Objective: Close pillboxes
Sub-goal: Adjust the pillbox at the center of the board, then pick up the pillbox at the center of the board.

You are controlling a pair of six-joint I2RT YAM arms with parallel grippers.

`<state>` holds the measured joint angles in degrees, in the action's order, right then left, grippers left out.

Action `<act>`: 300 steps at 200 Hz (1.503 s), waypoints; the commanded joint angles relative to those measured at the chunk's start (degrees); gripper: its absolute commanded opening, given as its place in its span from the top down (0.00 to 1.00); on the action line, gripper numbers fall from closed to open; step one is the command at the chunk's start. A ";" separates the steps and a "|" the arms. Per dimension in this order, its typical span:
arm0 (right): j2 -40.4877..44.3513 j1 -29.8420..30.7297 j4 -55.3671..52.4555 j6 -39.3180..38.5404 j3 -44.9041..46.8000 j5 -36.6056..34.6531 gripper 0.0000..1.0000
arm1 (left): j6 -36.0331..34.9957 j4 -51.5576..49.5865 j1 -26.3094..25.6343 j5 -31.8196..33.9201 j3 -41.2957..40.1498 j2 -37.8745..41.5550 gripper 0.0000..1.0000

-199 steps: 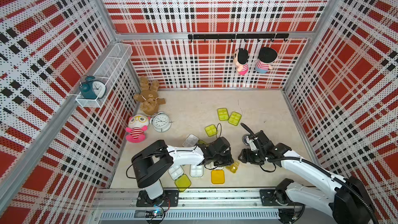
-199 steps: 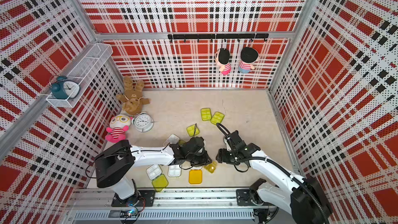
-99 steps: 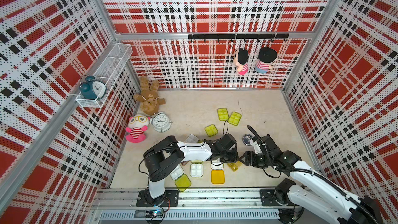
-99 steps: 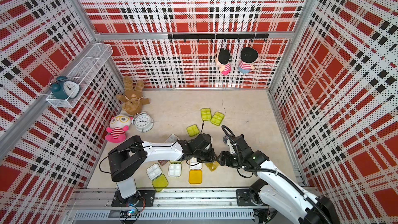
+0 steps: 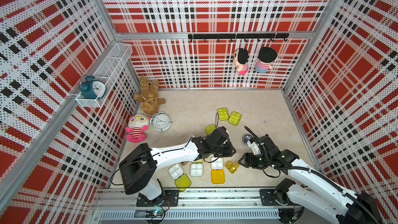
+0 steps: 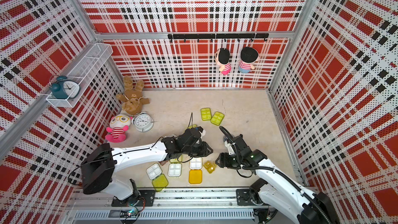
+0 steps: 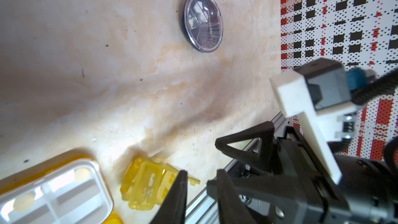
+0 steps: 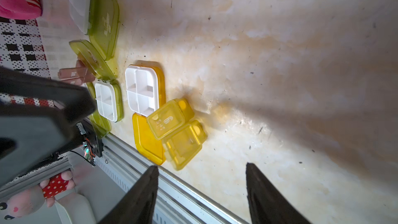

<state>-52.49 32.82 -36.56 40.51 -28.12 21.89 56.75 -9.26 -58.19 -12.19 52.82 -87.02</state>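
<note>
Pillboxes lie near the front of the floor. A small amber pillbox lies open. Beside it an orange pillbox shows its white tray and flat orange lid. Three more white trays lie open with lime lids. Three lime pillboxes are closed. The round navy pillbox lies closed. My left gripper hovers just behind the amber box, slightly open and empty. My right gripper stands wide open to its right.
A teddy bear, a pink doll and a white alarm clock lie at the left wall. An aluminium rail runs along the front edge. Plaid pegboard walls close in three sides. A small brown case lies beside the lime lids.
My left arm has risen over the open trays and its jaws have parted a little. My right gripper has shifted slightly toward the front, still open.
</note>
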 commanded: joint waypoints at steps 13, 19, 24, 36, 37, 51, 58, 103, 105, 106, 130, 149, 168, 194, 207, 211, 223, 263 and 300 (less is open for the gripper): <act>-2.50 0.54 2.18 -4.15 -2.27 3.31 0.36 | 2.94 -1.57 0.28 3.45 -5.33 4.83 0.71; -3.12 0.96 2.27 -4.45 -2.67 3.20 0.37 | 3.25 -1.35 0.42 3.57 -6.14 5.47 0.71; -3.67 1.31 2.23 -4.79 -3.02 3.02 0.37 | 3.58 -1.15 0.41 3.66 -6.67 5.94 0.71; -4.99 2.40 1.72 -5.33 -3.68 2.06 0.38 | 4.04 -0.79 0.41 3.91 -7.84 6.89 0.71; -5.16 2.50 1.69 -5.34 -3.73 1.99 0.38 | 4.06 -0.78 0.39 3.92 -7.87 6.92 0.71; -6.62 3.88 1.49 -5.92 -4.42 0.88 0.41 | 4.28 -0.43 0.44 4.01 -8.84 7.54 0.71; -7.37 4.75 1.24 -6.12 -4.90 0.10 0.43 | 4.34 -0.33 0.43 4.04 -9.15 7.81 0.71; -12.45 8.94 0.83 -6.39 -7.78 -4.52 0.54 | 4.82 0.45 0.43 4.17 -11.06 8.95 0.71; -12.55 9.00 0.80 -6.32 -7.77 -4.69 0.55 | 4.85 0.46 0.45 4.18 -11.11 9.01 0.71; -12.59 9.01 0.79 -6.32 -7.84 -4.85 0.56 | 4.81 0.46 0.45 4.19 -11.13 9.04 0.71; -13.76 9.28 2.08 -6.19 -8.08 -6.15 0.61 | 4.93 0.47 0.45 4.12 -11.81 9.53 0.71; -15.26 9.86 2.19 -6.40 -9.00 -6.88 0.68 | 5.16 0.47 0.51 3.97 -12.47 10.08 0.71; -16.34 10.66 1.63 -6.71 -9.75 -7.81 0.77 | 5.34 0.47 0.46 4.05 -13.15 10.71 0.71; -16.38 11.75 0.90 -6.67 -10.42 -9.38 0.81 | 5.25 0.56 0.67 3.88 -13.62 11.00 0.71; -16.17 12.09 0.63 -6.55 -10.81 -10.20 0.84 | 5.04 0.56 0.88 3.67 -13.62 10.82 0.71; -16.27 12.23 0.40 -6.61 -11.04 -10.45 0.86 | 5.00 0.63 0.95 3.65 -13.54 10.70 0.71; -16.38 12.65 -0.51 -6.69 -11.92 -11.66 0.91 | 4.90 0.64 1.07 3.57 -13.28 10.48 0.71; -15.07 13.24 -4.66 -7.29 -14.28 -16.61 1.00 | 4.39 0.95 1.20 3.13 -11.81 8.93 0.71; -13.19 13.24 -10.22 -6.37 -16.74 -23.01 1.00 | 3.50 2.30 1.15 2.46 -8.37 5.24 0.71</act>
<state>-67.44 45.65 -41.43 33.69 -42.46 4.91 61.47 -9.39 -57.30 -8.99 40.88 -79.37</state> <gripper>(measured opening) 0.066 0.290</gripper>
